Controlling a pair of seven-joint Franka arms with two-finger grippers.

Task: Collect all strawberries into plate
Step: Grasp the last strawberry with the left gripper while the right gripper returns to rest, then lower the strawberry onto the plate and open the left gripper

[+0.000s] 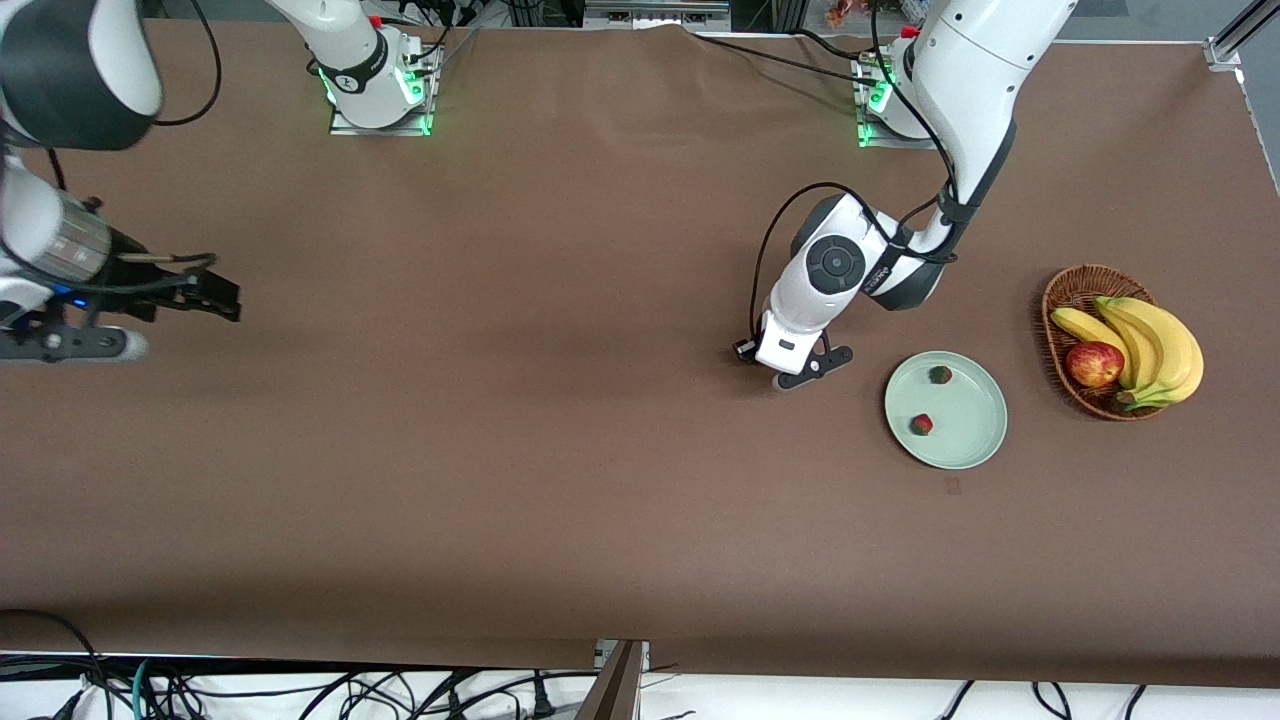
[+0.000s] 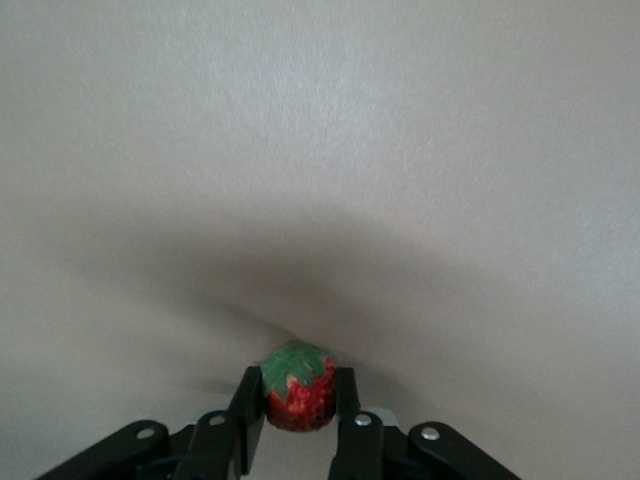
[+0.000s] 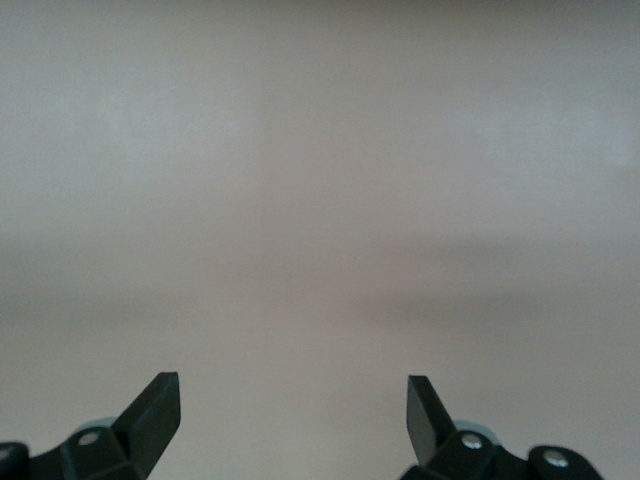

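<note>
Currently, left gripper [image 2: 297, 400] clamps a small red, green-topped strawberry [image 2: 297, 388] on the brown table [image 1: 560, 480]; right gripper [image 3: 293, 408] moves with jaws spread; no legible markings.

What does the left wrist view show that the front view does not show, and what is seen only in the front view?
Only the left wrist view shows the third strawberry, clamped between the left gripper's fingers.

Only the front view shows the plate holding two strawberries, the basket with bananas and an apple, and the right gripper, which moves open at the right arm's end of the table.

Both show the left gripper low over the brown table.
</note>
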